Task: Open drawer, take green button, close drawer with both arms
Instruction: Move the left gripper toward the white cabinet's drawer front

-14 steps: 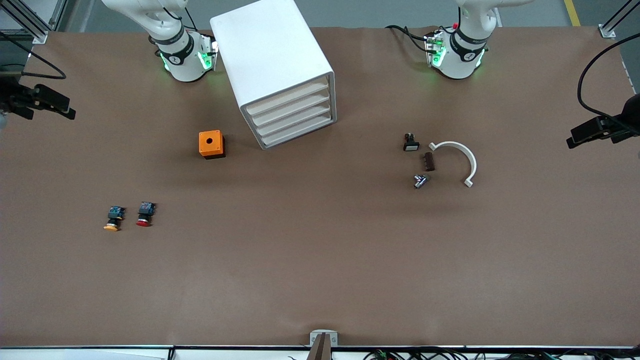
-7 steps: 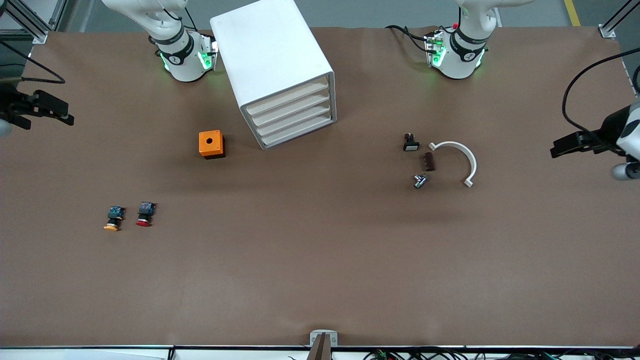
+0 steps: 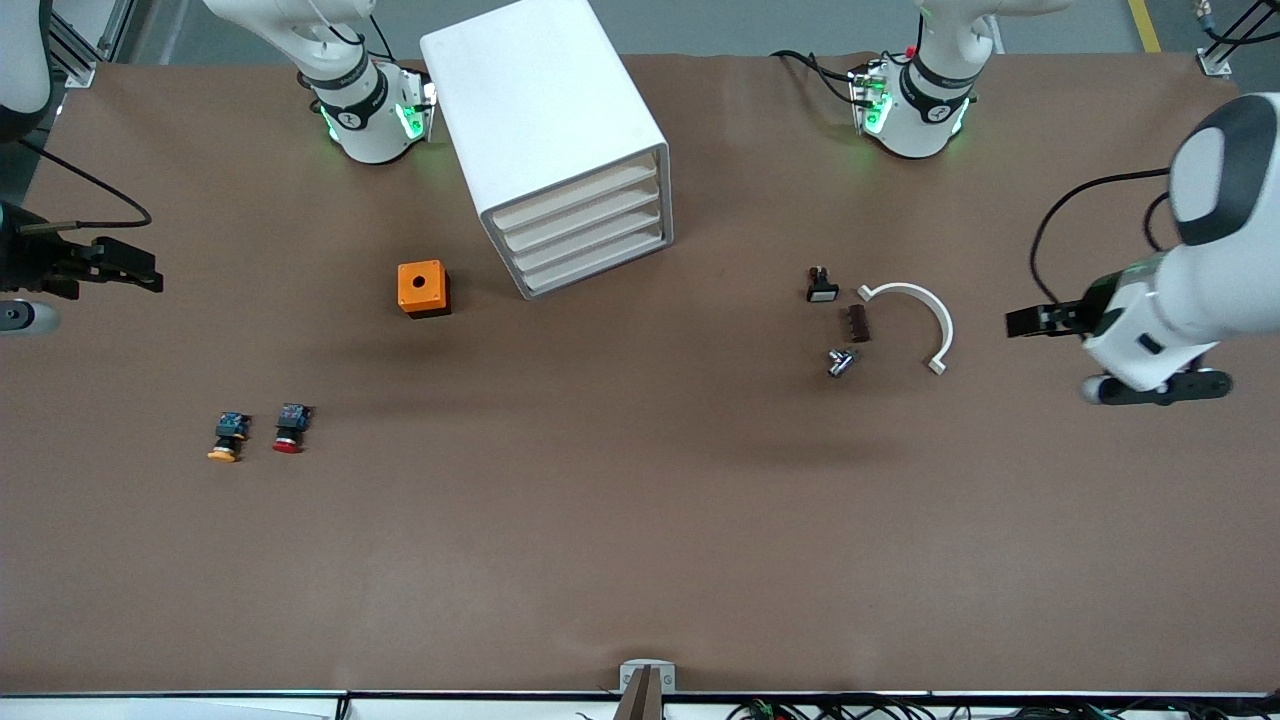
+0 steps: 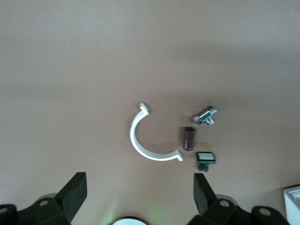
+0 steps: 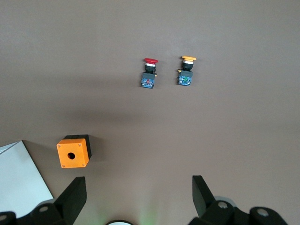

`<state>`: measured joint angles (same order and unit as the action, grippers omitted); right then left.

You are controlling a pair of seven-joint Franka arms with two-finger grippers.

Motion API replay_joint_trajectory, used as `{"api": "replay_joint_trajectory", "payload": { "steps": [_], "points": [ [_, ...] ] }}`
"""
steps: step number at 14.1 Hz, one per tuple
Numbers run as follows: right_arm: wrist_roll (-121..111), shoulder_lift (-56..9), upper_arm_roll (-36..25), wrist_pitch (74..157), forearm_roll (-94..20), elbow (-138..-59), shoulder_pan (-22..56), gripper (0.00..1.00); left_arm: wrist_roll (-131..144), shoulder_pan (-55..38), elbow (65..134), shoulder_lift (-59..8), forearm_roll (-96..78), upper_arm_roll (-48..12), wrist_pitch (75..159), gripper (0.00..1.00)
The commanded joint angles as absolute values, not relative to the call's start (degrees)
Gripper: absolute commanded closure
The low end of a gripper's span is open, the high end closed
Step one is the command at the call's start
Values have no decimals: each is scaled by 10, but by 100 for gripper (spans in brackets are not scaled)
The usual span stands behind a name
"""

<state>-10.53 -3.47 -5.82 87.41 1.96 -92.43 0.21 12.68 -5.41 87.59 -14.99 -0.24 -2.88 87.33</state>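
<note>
The white cabinet stands between the two arm bases, its four cream drawer fronts all pushed in. The drawer is the uppermost one and is shut. The green button is out of view. My left gripper hangs open and empty over the table at the left arm's end, beside a white curved bracket; its fingers frame bare table in the left wrist view. My right gripper hangs open and empty over the right arm's end of the table, its fingers spread wide.
An orange box with a round hole sits beside the cabinet. A red-capped button and a yellow-capped one lie nearer the camera. By the bracket lie a small black switch, a brown piece and a metal part.
The left arm has swung in from the table's end, carrying its gripper toward the white bracket. The right gripper has shifted slightly inward and nearer the camera. Both stay open.
</note>
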Motion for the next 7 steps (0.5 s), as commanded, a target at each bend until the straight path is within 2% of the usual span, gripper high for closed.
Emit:
{"api": "replay_joint_trajectory", "payload": {
  "steps": [1,7],
  "points": [
    [-112,-53,-56,865,31,-910,-10,0,222,-116,868,-162,4,-28,859,0],
    [-106,-66,-55,867,31,-904,-21,0,436,-232,849,-206,-14,-30,857,0]
  ]
}}
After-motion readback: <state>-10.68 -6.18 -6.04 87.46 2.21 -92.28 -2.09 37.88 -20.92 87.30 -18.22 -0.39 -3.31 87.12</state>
